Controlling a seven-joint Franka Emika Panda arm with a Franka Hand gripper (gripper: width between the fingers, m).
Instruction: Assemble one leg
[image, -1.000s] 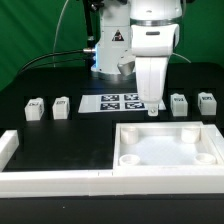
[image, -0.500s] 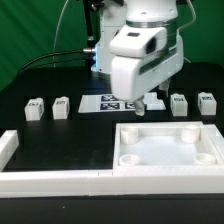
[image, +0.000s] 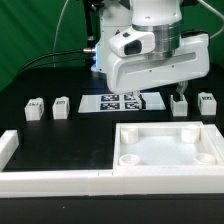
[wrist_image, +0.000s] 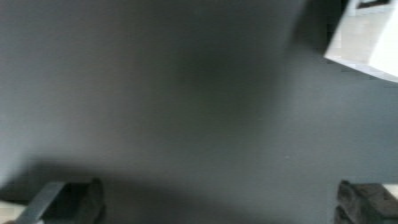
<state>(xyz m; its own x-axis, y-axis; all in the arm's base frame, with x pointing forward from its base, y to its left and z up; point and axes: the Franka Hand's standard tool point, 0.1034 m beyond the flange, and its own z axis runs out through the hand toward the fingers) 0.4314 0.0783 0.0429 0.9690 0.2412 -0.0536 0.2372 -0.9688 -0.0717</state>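
Several small white legs with tags stand in a row on the black table: two at the exterior view's left (image: 35, 108) (image: 62, 106) and two at its right (image: 180, 105) (image: 207, 101). My gripper (image: 178, 93) hangs beside the nearer right-hand leg, with the hand turned sideways. In the wrist view the gripper (wrist_image: 217, 205) is open and empty. Its fingertips (wrist_image: 64, 200) stand far apart over bare dark table. A blurred white shape (wrist_image: 366, 40) sits at that picture's edge; I cannot tell what it is.
The marker board (image: 122, 101) lies flat between the two pairs of legs. A large white square panel (image: 127, 132) with round corner sockets lies in front. A long white rail (image: 50, 178) runs along the front at the exterior view's left.
The arm has moved slightly to the exterior view's right, still near the marker board's end. The hand has turned sideways. The gripper holds nothing.
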